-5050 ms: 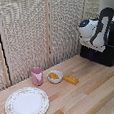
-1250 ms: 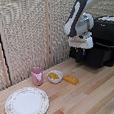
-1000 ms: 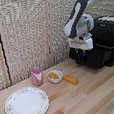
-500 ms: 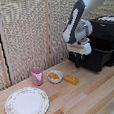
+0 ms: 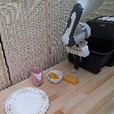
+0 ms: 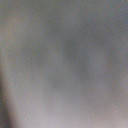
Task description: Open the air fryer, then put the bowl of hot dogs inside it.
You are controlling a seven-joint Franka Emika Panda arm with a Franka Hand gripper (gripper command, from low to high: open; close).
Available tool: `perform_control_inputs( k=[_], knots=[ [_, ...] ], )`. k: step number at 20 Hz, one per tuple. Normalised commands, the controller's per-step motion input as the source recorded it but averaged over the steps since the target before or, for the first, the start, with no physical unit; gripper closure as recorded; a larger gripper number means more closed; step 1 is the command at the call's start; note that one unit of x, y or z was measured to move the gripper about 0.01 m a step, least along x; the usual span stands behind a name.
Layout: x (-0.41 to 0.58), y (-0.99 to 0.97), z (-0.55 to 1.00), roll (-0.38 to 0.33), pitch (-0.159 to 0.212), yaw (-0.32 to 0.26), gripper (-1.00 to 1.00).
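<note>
On the wooden table, black air fryer drawer pulled out, claw at its front, grip unclear.

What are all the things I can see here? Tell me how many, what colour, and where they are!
Air fryer: one, black, at the exterior view's right, its drawer pulled out.
Bowl: one, white, mid-table, beside the cup.
Hot dogs: a few, orange-yellow, inside the bowl.
Cup: one, pink, on the exterior view's left of the bowl.
Plate: one, large, white with a patterned rim, front left of the exterior view.
Bar: one, orange-yellow, flat on the table between bowl and drawer.
Table: one, light wood.
Arm: one, white.
Hand: one, white with dark fingers, at the drawer's front; the handle is hidden. The wrist view is only blur.
</note>
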Motion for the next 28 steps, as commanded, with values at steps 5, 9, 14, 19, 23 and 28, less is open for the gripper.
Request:
perform_control_inputs(
  k=[5,9,14,19,23,28],
  knots=[
    [0.006,0.18,0.22,0.027,0.049,-0.012,-1.0],
    [0.0,0.22,0.54,0.066,0.06,-0.018,-1.0],
    [0.0,0.33,0.69,0.127,0.081,-0.016,-1.0],
    [-0.021,0.44,0.68,0.145,0.025,-0.04,-1.0],
    [-0.071,0.5,0.58,0.162,0.048,0.024,-1.0],
    [-0.005,0.37,0.35,0.235,0.045,0.125,-1.0]
  ],
)
